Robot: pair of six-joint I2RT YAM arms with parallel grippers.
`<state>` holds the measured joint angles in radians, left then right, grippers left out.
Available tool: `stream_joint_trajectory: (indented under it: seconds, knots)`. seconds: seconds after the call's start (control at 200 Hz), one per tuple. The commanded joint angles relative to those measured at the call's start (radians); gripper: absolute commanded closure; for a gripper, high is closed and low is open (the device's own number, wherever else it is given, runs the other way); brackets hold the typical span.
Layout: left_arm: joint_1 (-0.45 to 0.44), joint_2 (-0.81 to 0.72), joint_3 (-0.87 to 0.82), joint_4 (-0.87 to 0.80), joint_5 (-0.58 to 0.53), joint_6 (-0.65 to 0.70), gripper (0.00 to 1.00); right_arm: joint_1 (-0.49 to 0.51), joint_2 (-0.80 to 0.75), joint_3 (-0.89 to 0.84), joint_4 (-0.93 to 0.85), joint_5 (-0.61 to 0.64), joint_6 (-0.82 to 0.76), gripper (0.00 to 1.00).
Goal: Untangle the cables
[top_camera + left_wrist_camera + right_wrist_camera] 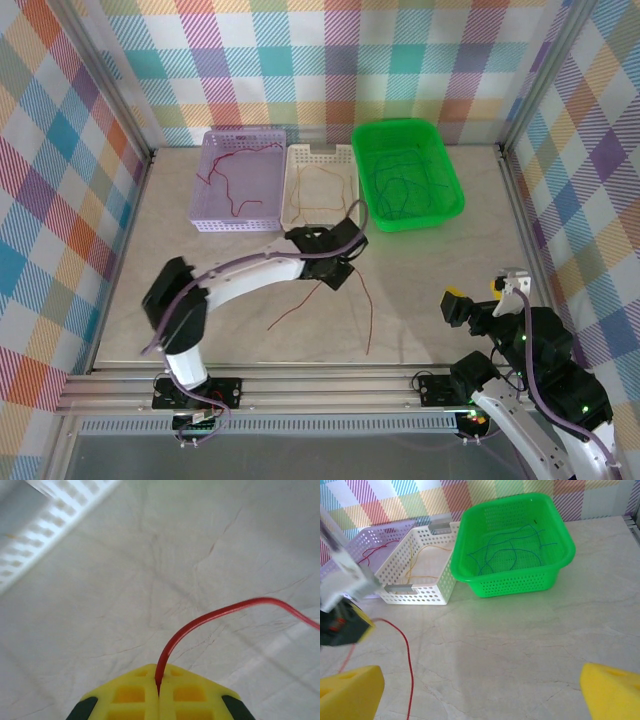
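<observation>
Left jaws pinch the red cable [210, 617], which arcs rightward.

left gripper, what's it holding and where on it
The left gripper pinches a red wire between its fingertips, apparently partway along its length, not at an end.

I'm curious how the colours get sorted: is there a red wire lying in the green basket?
No: the wires in the green basket are all blue, with no red among them.
</observation>
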<state>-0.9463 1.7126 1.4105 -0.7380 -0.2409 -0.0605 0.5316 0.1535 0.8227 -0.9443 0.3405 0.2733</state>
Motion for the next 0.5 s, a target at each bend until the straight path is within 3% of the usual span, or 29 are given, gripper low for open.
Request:
stream_joint_trajectory:
  seconds: [0.0, 0.26, 0.495]
  knots:
    - [0.003, -0.12, 0.023, -0.061, -0.05, -0.013, 1.0, 0.001, 0.004, -0.006, 0.015, 0.018, 0.009, 0.0]
    - [0.012, -0.297, 0.106, -0.103, -0.117, -0.029, 1.0, 0.0, 0.004, -0.006, 0.013, 0.023, 0.011, 0.0]
    - [0.088, -0.425, 0.13, -0.055, -0.215, -0.076, 1.0, 0.0, 0.009, -0.006, 0.016, 0.015, 0.008, 0.0]
